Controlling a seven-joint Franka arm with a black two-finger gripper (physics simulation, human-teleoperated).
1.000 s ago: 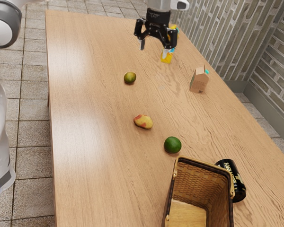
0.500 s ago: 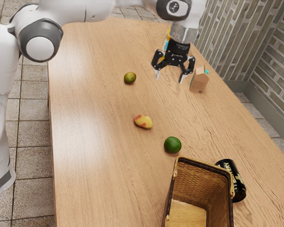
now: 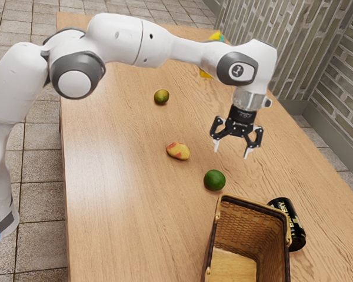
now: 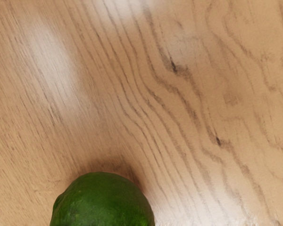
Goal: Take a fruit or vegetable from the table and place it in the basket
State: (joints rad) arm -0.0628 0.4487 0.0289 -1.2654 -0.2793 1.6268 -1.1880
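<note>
Basket (image 3: 247,226) partly out of view

The exterior view was bright and evenly lit, the smooth white jointed arm (image 3: 120,38) palest on its upper surfaces and greyer underneath, as though light fell from above. A broad whitish sheen lay on the pale brown wooden counter (image 3: 100,235), well apart from the slim light-tipped fingers (image 3: 216,145) on their side toward the arm's base. Below the fingers, the wrist view caught milky glare in several soft-edged patches on the wood, and a dark, diffuse shadow hugged the round green fruit (image 3: 214,180). Away from the fingers, the brown woven rectangular basket (image 3: 234,226) had shaded inner walls around a lighter floor.
</note>
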